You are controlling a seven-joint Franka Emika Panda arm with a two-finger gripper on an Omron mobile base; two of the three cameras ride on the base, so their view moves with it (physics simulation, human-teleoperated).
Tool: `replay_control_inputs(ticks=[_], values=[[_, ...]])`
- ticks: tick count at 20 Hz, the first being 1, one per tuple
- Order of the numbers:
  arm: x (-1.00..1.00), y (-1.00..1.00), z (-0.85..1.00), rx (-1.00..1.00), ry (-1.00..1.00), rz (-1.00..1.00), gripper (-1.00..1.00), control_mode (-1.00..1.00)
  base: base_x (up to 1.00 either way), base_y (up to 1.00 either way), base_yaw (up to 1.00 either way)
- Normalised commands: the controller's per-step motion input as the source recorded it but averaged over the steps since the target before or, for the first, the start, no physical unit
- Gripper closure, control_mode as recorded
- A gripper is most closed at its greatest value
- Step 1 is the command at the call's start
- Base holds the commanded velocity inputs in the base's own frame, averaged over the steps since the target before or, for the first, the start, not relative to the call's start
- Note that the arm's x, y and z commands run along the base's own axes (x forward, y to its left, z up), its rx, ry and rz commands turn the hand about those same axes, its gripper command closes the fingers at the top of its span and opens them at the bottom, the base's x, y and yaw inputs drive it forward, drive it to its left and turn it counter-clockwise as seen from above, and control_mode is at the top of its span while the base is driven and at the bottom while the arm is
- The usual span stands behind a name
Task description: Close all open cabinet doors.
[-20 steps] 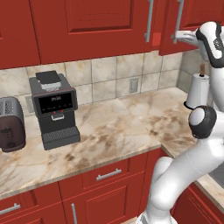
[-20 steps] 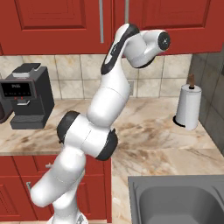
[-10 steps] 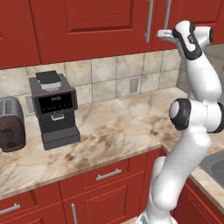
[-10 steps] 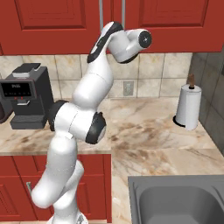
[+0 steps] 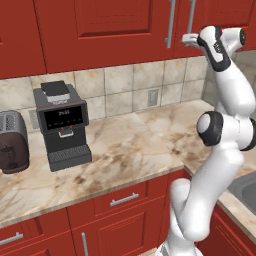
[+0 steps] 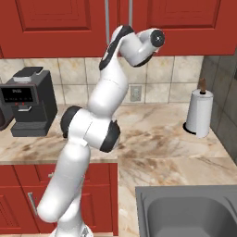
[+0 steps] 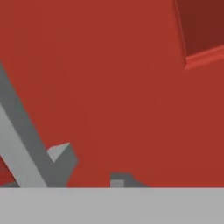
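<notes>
Pressing the door (image 5: 220, 20) flush, we keep closed jaws flat on its panel, clear of the handle (image 5: 191, 17).

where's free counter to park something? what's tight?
Widest bare patch of counter: between the coffee machine and the arm's elbow. Another: between the arm and the paper towel roll, ahead of the sink. Tight: the slot between the toaster and coffee machine.
</notes>
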Motion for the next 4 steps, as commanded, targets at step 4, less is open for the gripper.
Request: replay_control_inputs(ticks=[4], values=[[0.58, 0.44, 0.0, 0.0, 0.06, 0.0, -1.0, -1.0, 0.0, 0.0, 0.0]])
